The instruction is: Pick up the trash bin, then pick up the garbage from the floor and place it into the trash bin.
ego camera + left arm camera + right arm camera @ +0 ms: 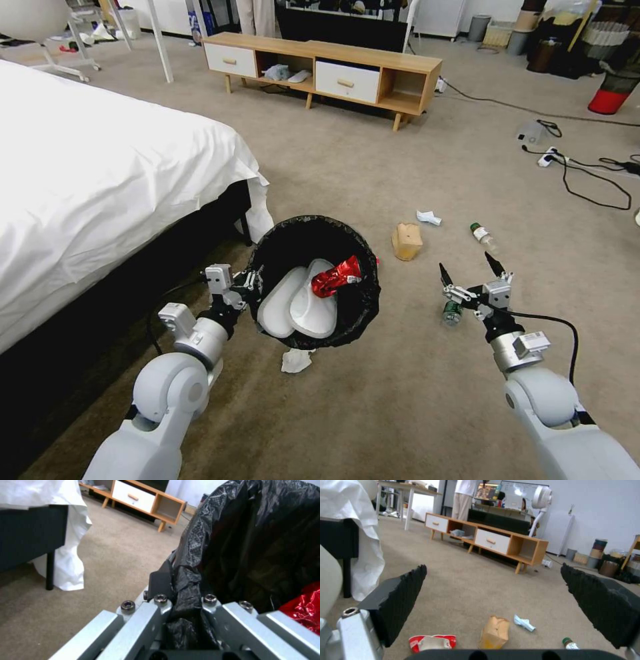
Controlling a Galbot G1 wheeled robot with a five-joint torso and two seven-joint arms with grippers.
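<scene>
Place: a mock bedroom inside a lab.
Home signs: white-sheeted bed (100, 173), carpet (373, 167), wooden TV cabinet (327, 67).
Lab signs: loose cables (587, 173), whiteboard (523, 495).

The head camera looks forward and down from above both arms, taking in the carpet floor (373, 167), the bed (100, 173) on the robot's left and the low wooden cabinet (320, 67) across the room. The left wrist camera sits right behind the left end effector (181, 597), pressed so near the trash bin (260, 542) that its black liner blocks much of the frame; it seems to face towards the cabinet (146, 500). The right wrist camera rides low, near the floor, facing the same cabinet (486, 540) between its end effector's fingers (400, 600). All three share cabinet and carpet; the brown paper bag (407, 241) (494, 632) appears from head and right wrist.
</scene>
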